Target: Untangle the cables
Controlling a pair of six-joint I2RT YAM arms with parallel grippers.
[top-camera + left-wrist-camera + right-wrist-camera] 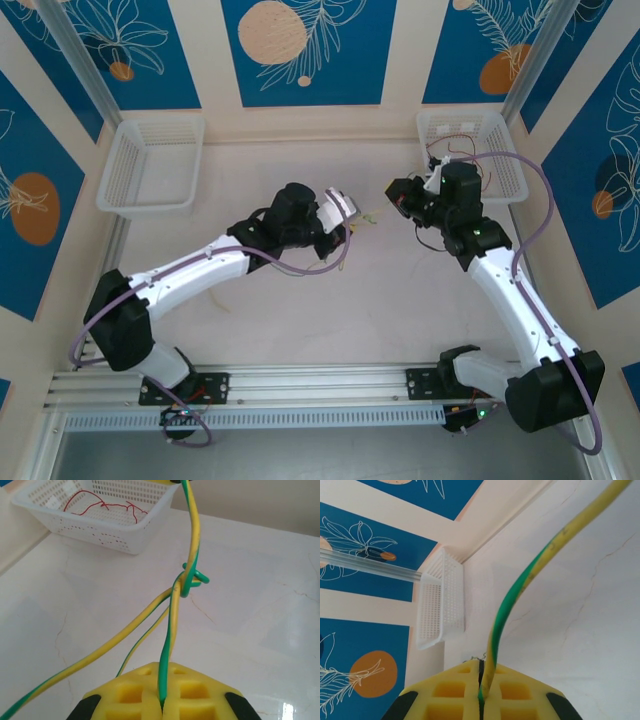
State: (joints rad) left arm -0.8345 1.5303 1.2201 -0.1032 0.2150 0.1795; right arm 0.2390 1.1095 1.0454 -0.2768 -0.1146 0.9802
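Top external view. The left end effector (346, 212) sits just above the centre of the table (300, 310). The right end effector (397, 197) faces it from the 3 o'clock side, and the two are near but apart. A short span of green-and-yellow cable (368, 214) bridges the gap between them. At this scale the view does not show how either pair of fingers stands. The left basket (150, 205) is at 10 o'clock. The right basket (512, 190) is at 1 o'clock, with the red cable (462, 143) lying inside it.

Left wrist view. The left end effector (162, 705) has its yellow pads (195, 695) pressed together on the green-and-yellow cable (196, 535) at 6 o'clock. The strand rises toward 12 o'clock through a knot (189, 580) just above centre. From the knot, two more strands drop away toward 7 o'clock. The right basket (100, 532) is at 10 o'clock on the table, and the red cable (100, 502) is squiggled in it.

Right wrist view. The right end effector (481, 695) is clamped on the green-and-yellow cable (520, 585) at 6 o'clock. The cable arcs up and leaves at 1 o'clock, clear of the table. The left basket (440, 605) stands at 9 o'clock against the wall.
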